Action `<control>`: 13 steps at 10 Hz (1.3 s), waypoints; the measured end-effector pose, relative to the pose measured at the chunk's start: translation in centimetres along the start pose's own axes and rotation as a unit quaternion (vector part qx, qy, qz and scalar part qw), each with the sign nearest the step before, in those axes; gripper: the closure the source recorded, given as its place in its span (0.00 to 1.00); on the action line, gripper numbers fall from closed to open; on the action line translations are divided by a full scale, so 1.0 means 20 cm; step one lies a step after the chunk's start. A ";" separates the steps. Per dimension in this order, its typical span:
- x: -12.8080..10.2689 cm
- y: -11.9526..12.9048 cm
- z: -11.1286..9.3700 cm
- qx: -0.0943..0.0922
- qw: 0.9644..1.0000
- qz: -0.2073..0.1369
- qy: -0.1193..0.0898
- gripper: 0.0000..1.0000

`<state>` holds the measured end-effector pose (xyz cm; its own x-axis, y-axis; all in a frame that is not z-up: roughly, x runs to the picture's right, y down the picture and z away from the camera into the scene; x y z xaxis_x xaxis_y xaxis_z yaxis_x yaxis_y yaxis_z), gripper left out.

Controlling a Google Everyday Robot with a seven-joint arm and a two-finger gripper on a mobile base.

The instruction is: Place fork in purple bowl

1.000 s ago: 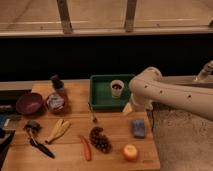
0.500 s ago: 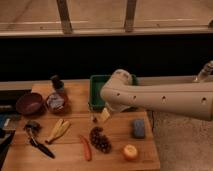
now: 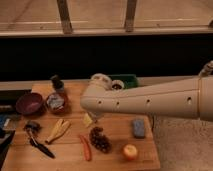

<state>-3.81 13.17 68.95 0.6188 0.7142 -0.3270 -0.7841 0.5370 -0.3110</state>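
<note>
The purple bowl sits at the table's left end, with nothing in it that I can see. The fork is a thin dull shape in front of the bowl, at the upper end of a black-handled tool; it is hard to make out. My white arm reaches in from the right across the table's middle. My gripper hangs below its end, well above the wood between the banana and the grapes. It is open and holds nothing, well right of fork and bowl.
An orange-rimmed bowl and a dark bottle stand right of the purple bowl. An orange carrot, an apple and a blue sponge lie at the front. A green tray with a white cup sits behind my arm.
My arm has swept left from over the green tray to the table's middle, and the gripper has risen a little. Nothing on the table has moved.
</note>
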 end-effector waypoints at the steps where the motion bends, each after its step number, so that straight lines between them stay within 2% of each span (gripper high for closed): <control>1: -0.01 0.01 0.00 -0.001 1.000 -0.002 -0.001 0.20; 2: 0.01 0.00 0.01 -0.003 1.000 0.002 0.003 0.20; 3: 0.04 0.00 0.04 -0.013 1.000 0.002 0.015 0.20; 5: 0.05 0.03 0.17 -0.043 0.999 -0.008 0.030 0.20; 10: -0.17 0.26 0.50 -0.106 0.991 -0.041 0.063 0.20; 12: -0.20 0.29 0.56 -0.114 0.991 -0.036 0.066 0.20; 13: -0.22 0.30 0.58 -0.102 0.993 -0.020 0.054 0.20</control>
<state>-11.88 18.40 78.80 0.6600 0.6357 -0.4003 -0.7391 0.4543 -0.4973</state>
